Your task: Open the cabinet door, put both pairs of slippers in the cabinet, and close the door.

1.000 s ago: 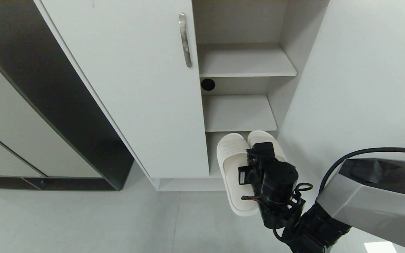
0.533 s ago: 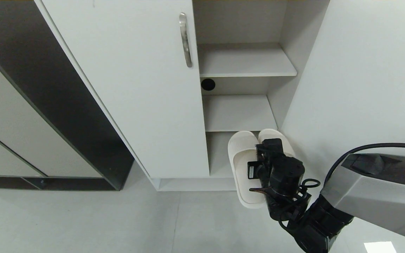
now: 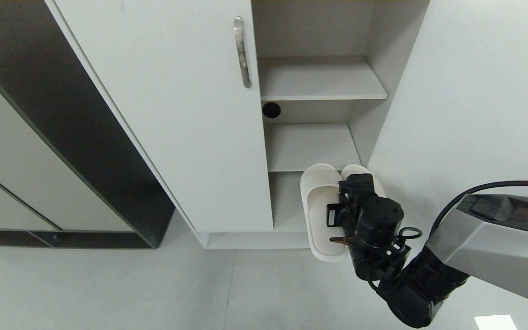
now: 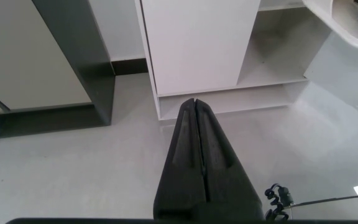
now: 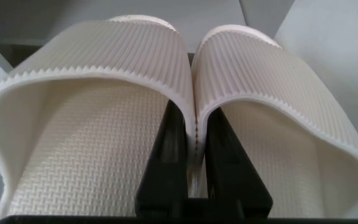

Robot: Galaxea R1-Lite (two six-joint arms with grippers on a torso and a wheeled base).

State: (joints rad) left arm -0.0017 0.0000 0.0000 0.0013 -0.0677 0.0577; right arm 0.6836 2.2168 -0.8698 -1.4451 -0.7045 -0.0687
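big white cabinet (image 3: 172, 114) takes up the upper middle of the head view. its left door is shut, with a long brushed metal handle (image 3: 242, 52) near that door's right edge. the right half is open, and the flat white open door (image 3: 475, 91) covers the right side of the frame. inside there are two bare white shelves, one higher (image 3: 319, 82) and one lower (image 3: 312, 149), with a small round black hole (image 3: 271, 110) in the back wall between them, plus a bottom compartment (image 3: 287, 206) under the lower shelf. pale grey tiled floor (image 3: 108, 284) runs along the bottom of the frame. the pair of cream ribbed rubber slippers (image 3: 320, 211) sits lower middle-right, at the mouth of that bottom compartment, toes by the front edge of the lower shelf and heels out over the floor. the black right gripper (image 3: 344, 189) is pinching the two slippers together by their touching inner edges, one finger (image 5: 169, 155) inside each. the black left gripper (image 4: 195, 109) has its fingers pressed together with nothing between them, over the floor in front of the cabinet.
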